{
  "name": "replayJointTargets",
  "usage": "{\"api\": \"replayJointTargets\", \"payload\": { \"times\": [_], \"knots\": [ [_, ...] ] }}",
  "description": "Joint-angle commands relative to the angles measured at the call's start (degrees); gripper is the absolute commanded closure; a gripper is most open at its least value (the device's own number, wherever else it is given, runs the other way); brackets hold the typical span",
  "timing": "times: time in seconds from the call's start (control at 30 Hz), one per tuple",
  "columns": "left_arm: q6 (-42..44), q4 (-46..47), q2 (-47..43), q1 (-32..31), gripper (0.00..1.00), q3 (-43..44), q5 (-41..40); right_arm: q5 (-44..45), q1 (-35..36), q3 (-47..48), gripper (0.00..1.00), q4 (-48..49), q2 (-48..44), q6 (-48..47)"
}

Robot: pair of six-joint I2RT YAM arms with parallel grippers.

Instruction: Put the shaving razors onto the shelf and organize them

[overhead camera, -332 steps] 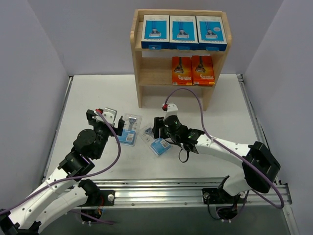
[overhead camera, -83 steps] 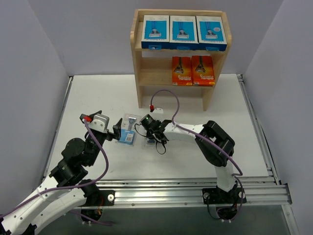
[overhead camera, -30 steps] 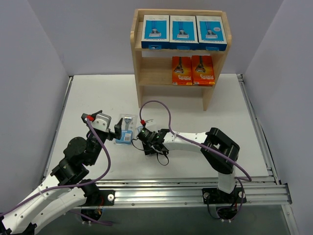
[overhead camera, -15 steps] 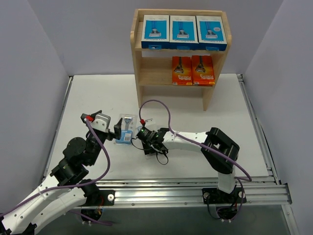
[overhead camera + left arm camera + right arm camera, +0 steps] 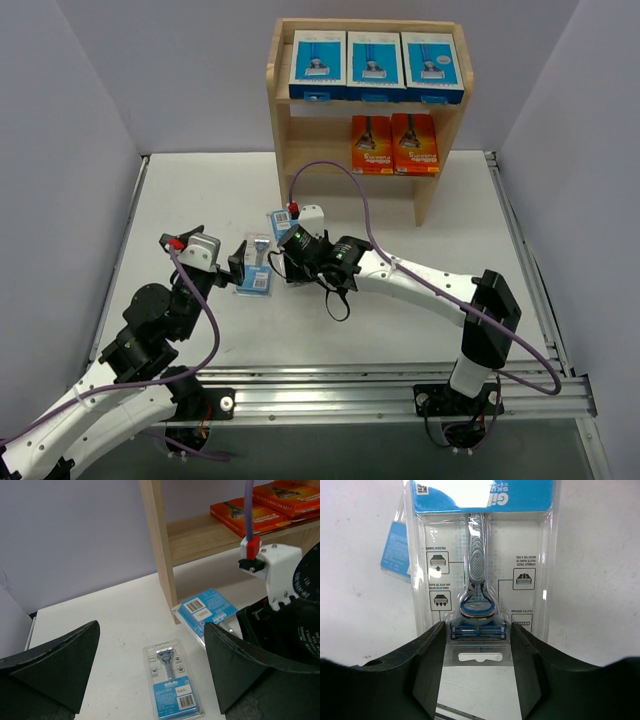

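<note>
Just short of the left post of the shelf [image 5: 283,180], holding one razor pack [image 5: 480,580] in the half-closed right jaws [image 5: 479,635], length aimed at the shelf; left jaws [image 5: 150,630] wide open, empty, facing a second pack [image 5: 172,687].

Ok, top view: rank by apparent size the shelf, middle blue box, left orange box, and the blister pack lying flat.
Largest: shelf
Next: middle blue box
Last, too alike to rank: left orange box and blister pack lying flat

Three blue boxes [image 5: 373,62] top the shelf [image 5: 285,150], two orange boxes [image 5: 394,143] below. One blister card [image 5: 258,268] lies flat; a second card [image 5: 207,611] tilts beside it.
</note>
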Motion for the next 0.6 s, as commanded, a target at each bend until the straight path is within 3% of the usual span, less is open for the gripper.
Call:
{"api": "replayJointTargets", "payload": {
  "times": [0.0, 0.57],
  "knots": [
    [0.5, 1.3, -0.5, -0.3, 0.06, 1.6, -1.1, 6.9, -0.7, 4.2, 1.00, -5.4, -2.7, 0.1],
    [0.5, 1.5, -1.3, -0.2, 0.06, 1.3, -1.2, 14.4, -7.6, 17.7, 1.00, -4.9, 0.0, -2.9]
  ]
}}
